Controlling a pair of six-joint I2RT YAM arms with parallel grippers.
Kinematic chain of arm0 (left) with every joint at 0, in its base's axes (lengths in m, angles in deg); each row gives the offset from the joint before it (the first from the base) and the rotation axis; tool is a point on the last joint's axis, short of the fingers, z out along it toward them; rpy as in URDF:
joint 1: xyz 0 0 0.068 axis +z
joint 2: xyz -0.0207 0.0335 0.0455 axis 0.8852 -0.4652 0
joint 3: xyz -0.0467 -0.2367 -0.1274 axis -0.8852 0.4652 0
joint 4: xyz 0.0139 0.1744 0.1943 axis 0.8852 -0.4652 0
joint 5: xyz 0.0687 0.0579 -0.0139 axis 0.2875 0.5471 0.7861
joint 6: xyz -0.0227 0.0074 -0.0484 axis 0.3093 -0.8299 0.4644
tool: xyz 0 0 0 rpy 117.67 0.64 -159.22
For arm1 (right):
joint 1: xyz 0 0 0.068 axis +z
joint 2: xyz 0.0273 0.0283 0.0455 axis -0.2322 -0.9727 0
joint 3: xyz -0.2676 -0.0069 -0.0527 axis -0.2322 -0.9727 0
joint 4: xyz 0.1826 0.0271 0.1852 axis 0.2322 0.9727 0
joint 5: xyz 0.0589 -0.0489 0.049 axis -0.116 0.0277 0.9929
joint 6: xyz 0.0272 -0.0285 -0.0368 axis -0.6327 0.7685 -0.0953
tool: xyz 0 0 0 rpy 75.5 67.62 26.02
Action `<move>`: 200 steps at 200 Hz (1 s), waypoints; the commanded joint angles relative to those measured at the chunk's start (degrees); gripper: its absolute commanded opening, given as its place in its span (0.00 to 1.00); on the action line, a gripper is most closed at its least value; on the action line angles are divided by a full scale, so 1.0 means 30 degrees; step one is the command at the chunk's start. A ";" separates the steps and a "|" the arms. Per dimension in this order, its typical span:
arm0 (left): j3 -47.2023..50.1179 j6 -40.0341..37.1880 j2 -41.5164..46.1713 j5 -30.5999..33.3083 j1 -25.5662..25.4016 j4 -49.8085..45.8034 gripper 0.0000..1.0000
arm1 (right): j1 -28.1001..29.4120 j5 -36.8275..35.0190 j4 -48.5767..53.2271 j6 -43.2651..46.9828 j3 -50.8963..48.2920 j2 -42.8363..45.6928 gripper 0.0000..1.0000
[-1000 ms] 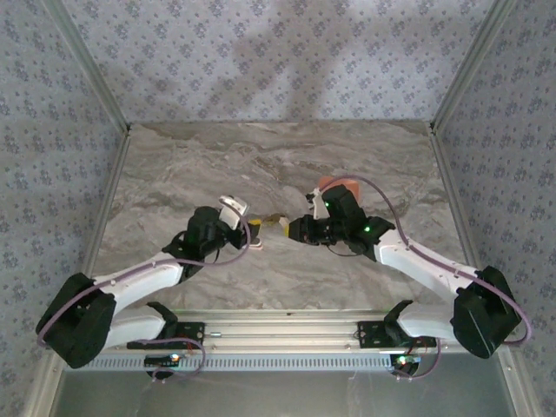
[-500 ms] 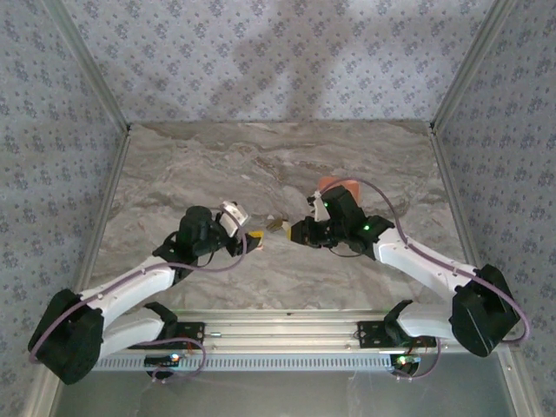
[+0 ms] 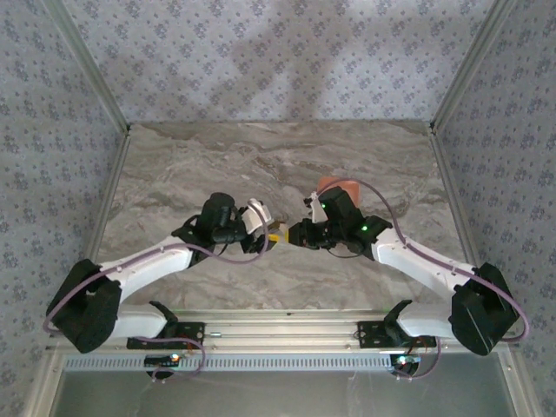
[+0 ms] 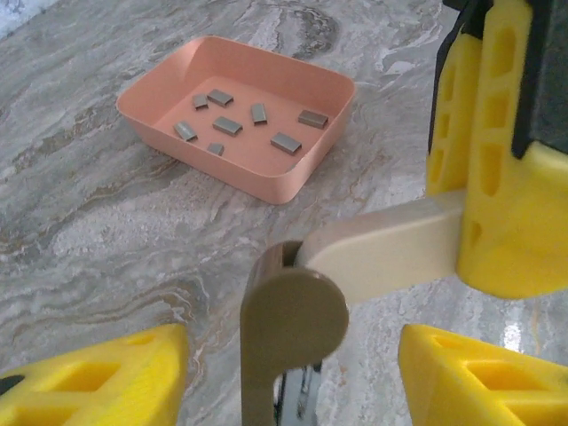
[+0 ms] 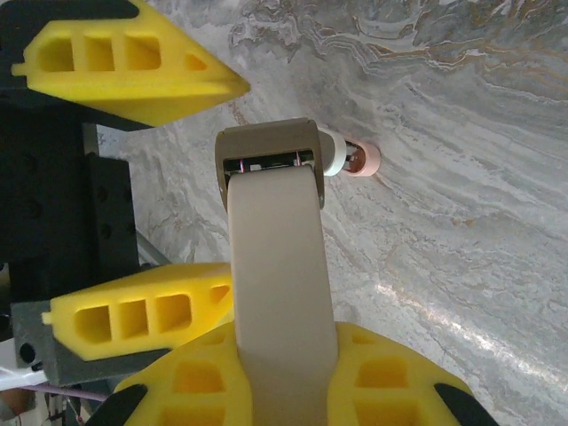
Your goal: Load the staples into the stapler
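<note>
1. Left arm [image 3: 148, 265]: in the overhead view it leaves its base at lower left and reaches rightward to frame centre, wrist held low over the marble table [image 3: 174, 165].
2. Left gripper [image 3: 268, 236]: jaws partly open, holding nothing. In the left wrist view its yellow fingers [image 4: 98, 382] sit in the lower-left and lower-right corners. The stapler's hinge end stands between them, with bare table visible on either side.
3. Stapler [image 4: 293, 324]: at frame centre overhead, between the two grippers. It has a rounded tan hinge end. From it a paler beige arm slants up to the right, while the tan part runs down to the bottom edge with a glint of metal inside. In the right wrist view a separate white and pink object lies on the table beyond its far end, towards the right.
4. Right gripper [image 5: 284, 355]: closed on the stapler's beige arm, yellow pads pressed against both of its sides at the bottom of the right wrist view.
5. Tray [image 4: 266, 182]: salmon, rectangular, at upper left of the left wrist view. Overhead it lies just right of centre, partly behind the right arm. The staples [image 4: 226, 125], several small grey strips, lie scattered flat on its floor, well apart from the stapler.
6. Right arm [image 3: 426, 265]: from its base at lower right it stretches leftward to centre, mirroring the left.
</note>
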 commanded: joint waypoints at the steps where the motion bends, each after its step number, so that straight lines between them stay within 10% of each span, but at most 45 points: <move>1: -0.0731 -0.0779 -0.0361 -0.0880 -0.0138 -0.0257 0.58 | 0.0153 0.0448 -0.0118 0.0450 0.0697 0.0177 0.00; 163: -0.0900 -0.0790 -0.0486 -0.0704 -0.0161 -0.0436 0.25 | 0.0087 0.0707 0.0356 0.1182 0.1357 0.0186 0.00; 200: -0.0500 0.1019 -0.0304 -0.0050 -0.0133 0.0443 0.24 | -0.0120 -0.0288 0.1741 0.1948 0.2168 0.0293 0.34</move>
